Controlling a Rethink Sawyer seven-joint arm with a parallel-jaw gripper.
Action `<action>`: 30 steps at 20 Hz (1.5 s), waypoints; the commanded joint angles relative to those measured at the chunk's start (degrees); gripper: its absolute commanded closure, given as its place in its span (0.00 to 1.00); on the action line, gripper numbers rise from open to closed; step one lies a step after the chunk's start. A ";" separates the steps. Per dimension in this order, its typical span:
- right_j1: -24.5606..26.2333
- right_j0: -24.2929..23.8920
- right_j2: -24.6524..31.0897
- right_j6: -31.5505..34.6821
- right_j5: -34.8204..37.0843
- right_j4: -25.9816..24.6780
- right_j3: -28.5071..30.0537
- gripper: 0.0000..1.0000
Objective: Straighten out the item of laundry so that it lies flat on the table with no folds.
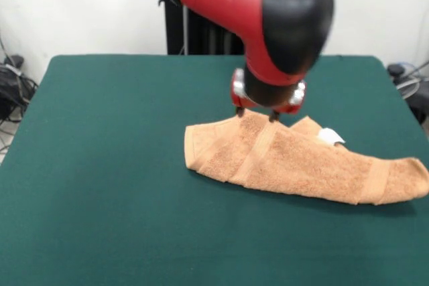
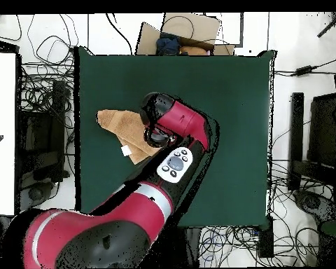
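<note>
The orange-tan towel point(image 1: 301, 162) lies folded into a long crumpled band on the green table point(image 1: 114, 165), right of centre, its right end near the table's right edge. Its white tag point(image 1: 330, 136) sticks up at the far edge. My gripper point(image 1: 256, 114) hangs at a tilt at the towel's far edge, its two fingertips point(image 1: 239, 112) apart and touching the raised fold there. In the overhead view the towel point(image 2: 118, 122) and tag point(image 2: 126, 150) show left of the arm, and the arm covers the gripper.
The robot's pedestal point(image 1: 194, 31) stands behind the table's far edge. Cables point(image 1: 10, 85) lie on the floor at both sides. A cardboard box point(image 2: 185, 31) sits beyond the table in the overhead view, and a white panel point(image 2: 1, 133) stands at its left.
</note>
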 commanded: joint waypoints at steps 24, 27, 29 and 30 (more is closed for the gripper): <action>-16.68 -11.86 16.49 5.30 -5.89 5.63 22.95 0.00; -16.76 -12.62 18.69 4.75 -8.64 7.69 24.95 0.00; -16.74 -13.15 20.24 3.98 -10.81 9.12 26.26 0.00; -16.71 -13.42 20.82 3.79 -11.67 9.27 26.69 0.00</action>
